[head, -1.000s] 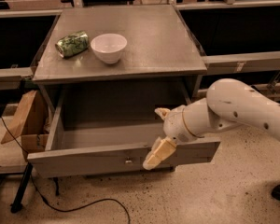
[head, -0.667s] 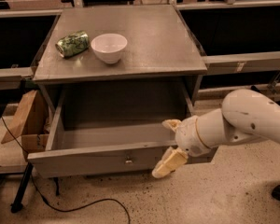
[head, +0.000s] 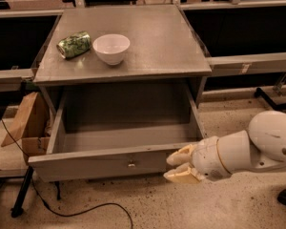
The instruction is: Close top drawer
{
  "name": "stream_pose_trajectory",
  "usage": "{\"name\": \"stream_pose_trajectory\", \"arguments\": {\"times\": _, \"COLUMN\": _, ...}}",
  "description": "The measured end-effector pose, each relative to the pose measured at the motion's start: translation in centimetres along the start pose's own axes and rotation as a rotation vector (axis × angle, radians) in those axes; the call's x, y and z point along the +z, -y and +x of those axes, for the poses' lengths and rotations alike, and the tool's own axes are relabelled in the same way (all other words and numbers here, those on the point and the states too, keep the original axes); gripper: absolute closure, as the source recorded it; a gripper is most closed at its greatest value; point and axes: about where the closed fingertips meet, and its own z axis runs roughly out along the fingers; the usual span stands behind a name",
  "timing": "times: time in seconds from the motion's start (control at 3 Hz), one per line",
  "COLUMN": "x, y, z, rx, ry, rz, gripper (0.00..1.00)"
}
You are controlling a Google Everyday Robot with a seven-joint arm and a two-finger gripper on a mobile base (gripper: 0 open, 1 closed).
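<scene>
Nearest the camera is a speckled, stone-like floor (head: 181,209), with a thin black cable (head: 76,211) curling across it at the left. Just above it, at the right, a smooth, rounded white robot arm (head: 257,147) reaches in and ends in the gripper (head: 180,167). Its two cream fingers (head: 180,156) sit one above the other, slightly apart, with nothing between them. They lie at the right end of the drawer's front panel; whether they touch it cannot be told.

The top drawer (head: 100,163), wide, shallow and matt grey, stands pulled far out of the cabinet. Its flat front carries a small round metal knob (head: 131,164) at the centre, and its grey floor and side walls are in plain view. A brown cardboard box (head: 28,125) leans beside the drawer's left wall.

Above and behind it, the dull grey metal worktop (head: 152,42) bears a round white bowl (head: 111,48), upright. Just to the bowl's left lies a green patterned can (head: 74,44) on its side. Dark benches run behind.
</scene>
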Motion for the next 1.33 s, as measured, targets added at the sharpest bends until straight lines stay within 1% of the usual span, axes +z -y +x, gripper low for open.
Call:
{"name": "stream_pose_trajectory", "arguments": {"times": 0.33, "x": 1.1, "y": -0.4, "z": -0.2, "rx": 0.003, "ry": 0.011, "rz": -0.029, "gripper": 0.82}}
{"name": "stream_pose_trajectory", "arguments": {"times": 0.67, "x": 4.2, "y": 1.4, "z": -0.8, "rx": 0.019, "ry": 0.01, "rz": -0.04, "gripper": 0.22}}
{"name": "stream_pose_trajectory", "arguments": {"times": 1.0, "x": 7.6, "y": 3.3, "z": -1.0, "rx": 0.052, "ry": 0.015, "rz": -0.048, "gripper": 0.22}}
{"name": "stream_pose_trajectory", "arguments": {"times": 1.33, "x": 9.0, "y": 3.9, "z": -1.0, "rx": 0.069, "ry": 0.017, "rz": -0.048, "gripper": 0.07}}
